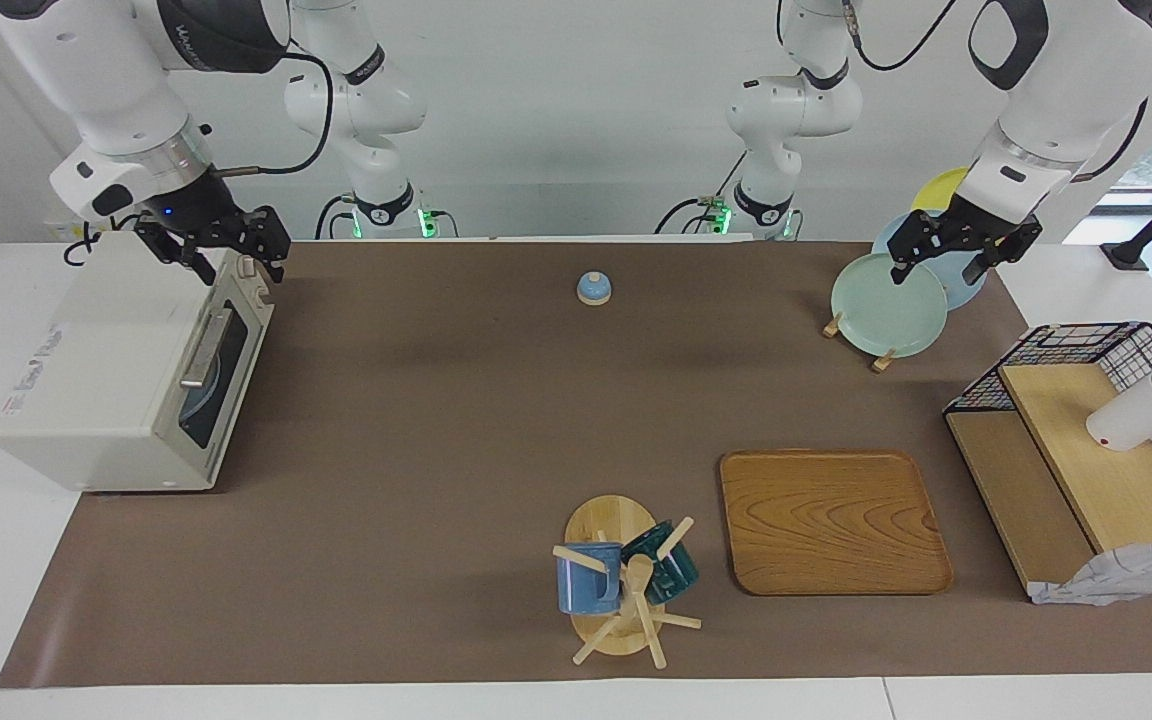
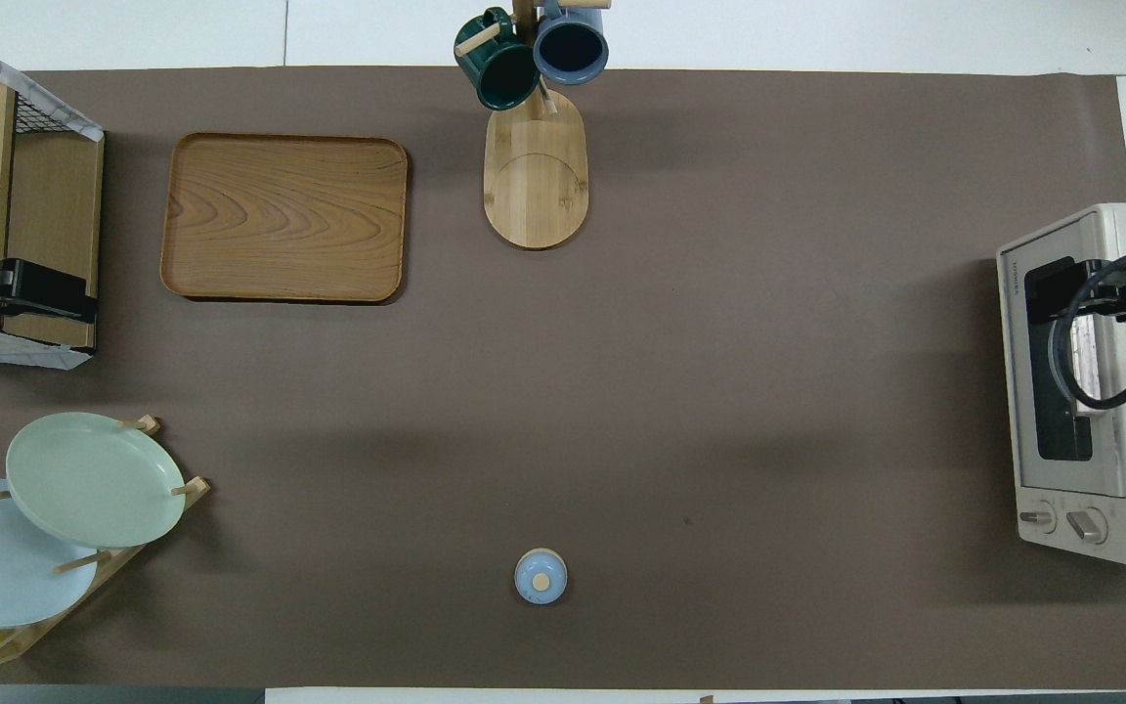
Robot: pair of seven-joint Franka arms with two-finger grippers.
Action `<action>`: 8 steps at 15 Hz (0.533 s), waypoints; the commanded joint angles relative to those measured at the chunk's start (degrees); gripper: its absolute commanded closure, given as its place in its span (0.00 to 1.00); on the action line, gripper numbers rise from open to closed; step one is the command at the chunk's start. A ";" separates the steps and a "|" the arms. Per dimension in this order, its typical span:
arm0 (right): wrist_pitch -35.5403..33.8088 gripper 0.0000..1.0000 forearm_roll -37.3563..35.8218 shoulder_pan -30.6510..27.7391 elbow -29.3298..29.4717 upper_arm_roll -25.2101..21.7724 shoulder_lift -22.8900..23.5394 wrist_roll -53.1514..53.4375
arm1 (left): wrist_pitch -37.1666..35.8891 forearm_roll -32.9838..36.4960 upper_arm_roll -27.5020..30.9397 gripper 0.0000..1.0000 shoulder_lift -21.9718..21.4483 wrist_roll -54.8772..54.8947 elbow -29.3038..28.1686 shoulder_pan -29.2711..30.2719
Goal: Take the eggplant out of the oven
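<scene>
The cream-white oven (image 1: 116,370) stands at the right arm's end of the table, and it also shows in the overhead view (image 2: 1110,391). Its dark glass door with the silver bar handle (image 1: 204,350) is shut. The eggplant is hidden; only a pale bluish round shape shows through the window. My right gripper (image 1: 236,265) is open and empty, just above the oven's top front edge at the half farther from the robots; it also shows in the overhead view (image 2: 1047,293). My left gripper (image 1: 936,272) is open and empty, and waits over the wire shelf's edge.
A plate rack (image 1: 851,335) holds a green plate (image 1: 886,305), a blue one and a yellow one. A small blue lid (image 1: 593,288) lies mid-table near the robots. A wooden tray (image 1: 831,520), a mug tree (image 1: 621,585) and a wire shelf (image 1: 1086,450) stand farther out.
</scene>
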 commanded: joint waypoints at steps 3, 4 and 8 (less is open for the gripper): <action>9.47 1.00 -3.79 -0.89 -12.34 0.18 -4.51 -0.40 | -0.81 1.37 -0.49 0.00 -0.74 -0.25 -0.11 0.49; 10.70 1.00 -6.86 -0.98 -13.49 0.18 -4.25 0.48 | -0.81 1.37 -0.49 0.00 -0.74 -0.25 -0.11 0.49; 14.66 1.00 -11.89 -3.78 -17.71 0.09 -3.11 2.94 | -0.81 1.37 -0.49 0.00 -0.74 -0.25 -0.11 0.49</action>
